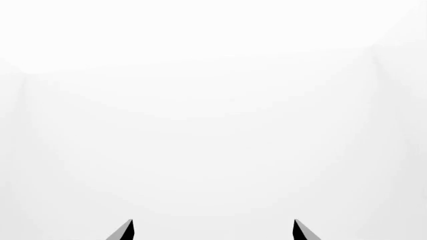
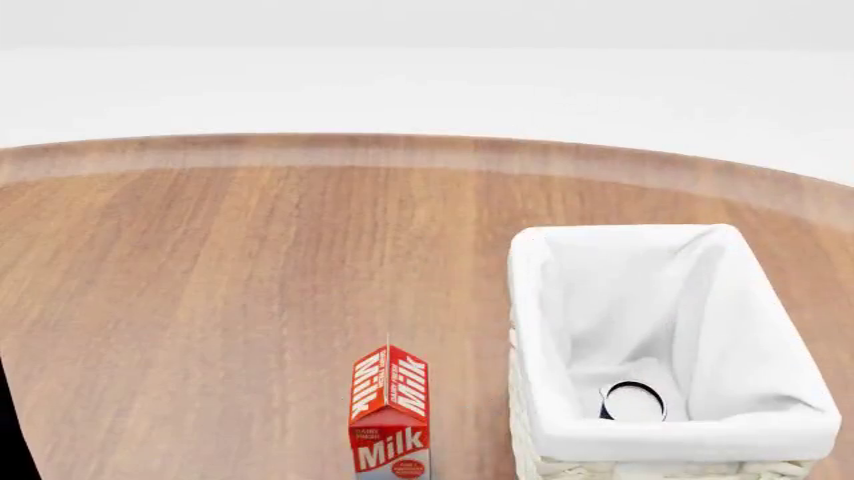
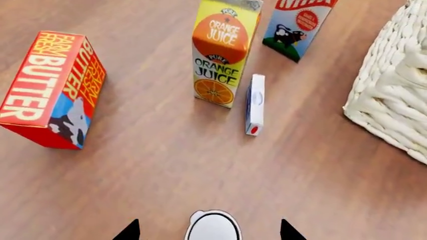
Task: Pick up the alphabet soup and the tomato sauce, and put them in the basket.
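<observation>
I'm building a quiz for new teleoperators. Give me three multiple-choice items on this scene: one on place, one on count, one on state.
1. Where does the milk carton stand?
A. left of the basket
B. inside the basket
C. on a butter box

2. How many cans show in the basket?
A. none
B. one
C. three

3. The right gripper is:
A. open
B. shut on the milk carton
C. out of view

Key:
1A: the head view shows it on the table beside the basket.
2B: a single silver can end lies on the liner.
3A: its tips are apart, with a can top between them.
</observation>
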